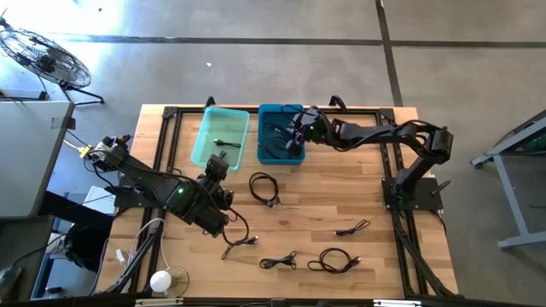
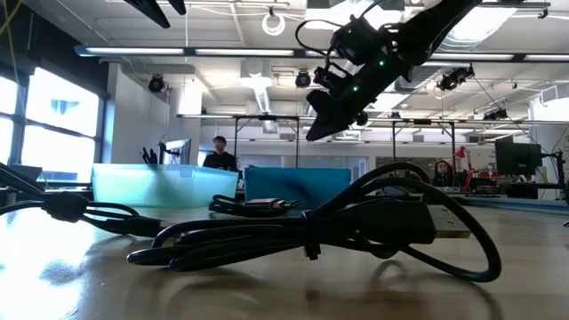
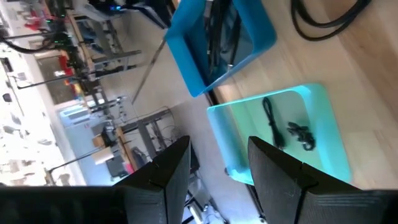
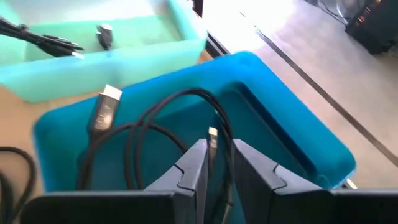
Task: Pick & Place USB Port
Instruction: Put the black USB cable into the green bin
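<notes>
- Right gripper (image 1: 294, 136) over the blue bin (image 1: 266, 115), fingers (image 4: 194, 163) close together with a narrow gap, thin black cable (image 4: 214, 140) running between them; pinch contact not confirmable.
- Blue bin holding looped black cables (image 4: 134, 146), one silver USB plug (image 4: 107, 102) resting near a corner.
- Left gripper (image 1: 218, 160) hovering beside the near edge of the teal bin (image 1: 205, 136), fingers (image 3: 168, 171) spread apart, holding nothing.
- Teal bin containing one short black cable (image 3: 273, 124) plus a small connector (image 3: 301, 134).
- Remaining on table (image 1: 341, 188): coiled cable (image 1: 265, 188) near centre, small cable (image 1: 352, 228) to the right, two more (image 1: 278, 261) (image 1: 335, 260) along the front edge, another (image 1: 241, 242) by the left arm.
- Person (image 2: 220, 156) visible far behind the bins in low view.
</notes>
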